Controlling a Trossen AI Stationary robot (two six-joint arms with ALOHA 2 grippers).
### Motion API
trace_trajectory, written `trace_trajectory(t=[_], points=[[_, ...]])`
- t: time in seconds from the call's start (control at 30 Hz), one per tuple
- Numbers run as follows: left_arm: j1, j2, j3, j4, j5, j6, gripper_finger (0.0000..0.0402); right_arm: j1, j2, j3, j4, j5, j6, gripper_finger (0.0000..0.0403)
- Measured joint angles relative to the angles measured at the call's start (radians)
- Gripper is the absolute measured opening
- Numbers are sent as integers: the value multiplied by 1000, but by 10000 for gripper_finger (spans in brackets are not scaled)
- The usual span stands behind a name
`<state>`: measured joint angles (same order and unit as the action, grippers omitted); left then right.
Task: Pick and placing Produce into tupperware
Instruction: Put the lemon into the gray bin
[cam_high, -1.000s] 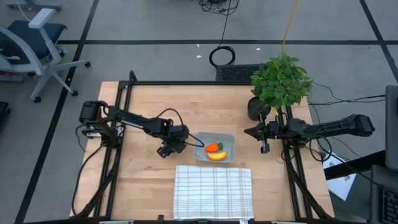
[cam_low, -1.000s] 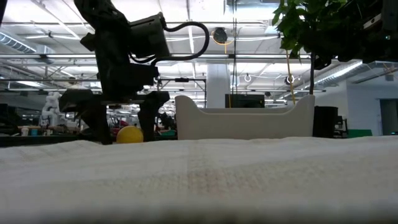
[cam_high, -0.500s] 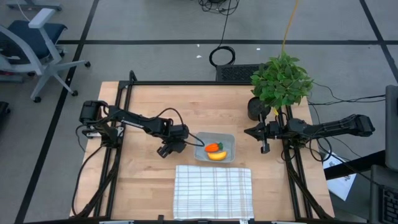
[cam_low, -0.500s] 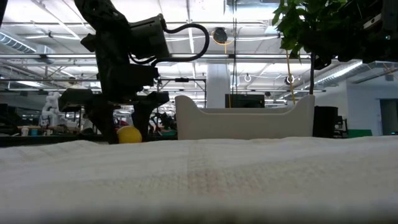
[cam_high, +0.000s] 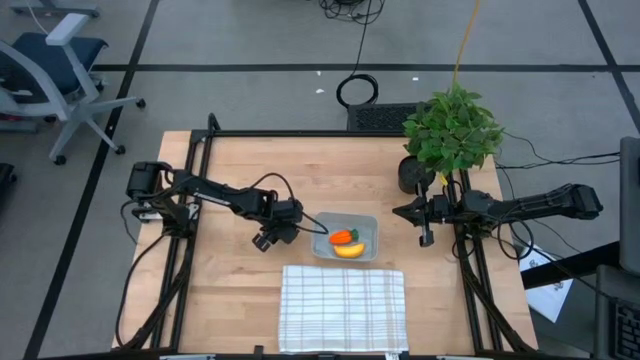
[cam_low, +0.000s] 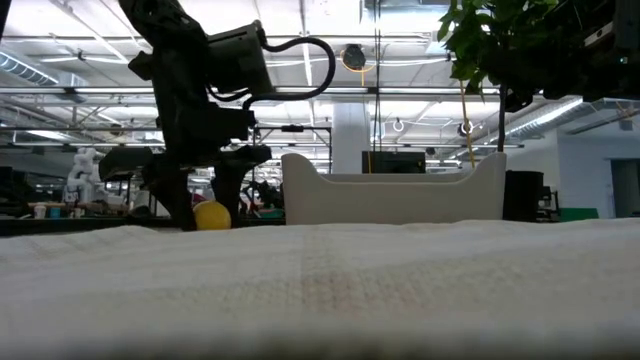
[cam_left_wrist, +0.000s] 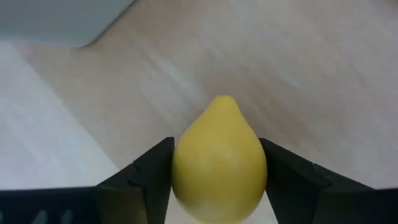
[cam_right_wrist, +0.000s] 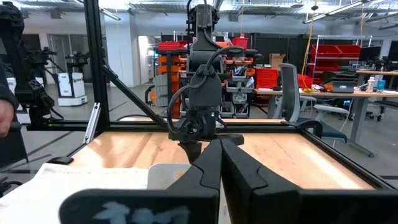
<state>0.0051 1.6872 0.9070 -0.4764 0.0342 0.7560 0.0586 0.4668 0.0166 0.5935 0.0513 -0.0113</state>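
My left gripper (cam_low: 205, 205) stands just left of the tupperware (cam_high: 322, 222), shut on the small rounded yellow fruit (cam_left_wrist: 219, 155). From above, the gripper hides that fruit. The tupperware is a shallow translucent grey container in mid table. The orange carrot (cam_high: 343, 236) and the yellow banana (cam_high: 348, 250) lie inside it. In the low view its pale wall (cam_low: 392, 200) rises right of the fruit (cam_low: 211, 215). My right gripper (cam_high: 426, 238) waits shut near the table's right edge, touching nothing. My left gripper pinches the yellow fruit at its widest part (cam_left_wrist: 186, 163), one dark finger (cam_left_wrist: 152, 171) on each side. The fingers come from above, pointing down. The fruit's pointed end (cam_left_wrist: 224, 101) faces away from the wrist. Whether the fruit rests on the table is hidden by the cloth's edge.
A white checked cloth (cam_high: 343, 308) lies at the near edge, below the tupperware. A leafy potted plant (cam_high: 452, 130) stands at the far right corner. Bare wood (cam_high: 240, 180) lies far and left of the left gripper. Black frame rails run along both sides.
My left gripper's fingers have closed in from either side of the yellow fruit and taken hold of it. The gripper has stayed where it was beside the tupperware. The fruit has kept its place.
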Motion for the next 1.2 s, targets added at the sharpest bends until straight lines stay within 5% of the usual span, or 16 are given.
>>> trace_trajectory(t=[0.27,0.7,0.93,1.2], points=[[0,-85,1,-90,-94,14,197,0,0,0,19,0,0,0],[78,-323,101,-230,-111,-222,212,0,10,0,21,0,3,0],[183,-474,72,-207,119,-321,198,0,20,0,24,-1,3,0],[238,-580,-69,-72,257,-391,210,0,22,0,23,-2,3,0]])
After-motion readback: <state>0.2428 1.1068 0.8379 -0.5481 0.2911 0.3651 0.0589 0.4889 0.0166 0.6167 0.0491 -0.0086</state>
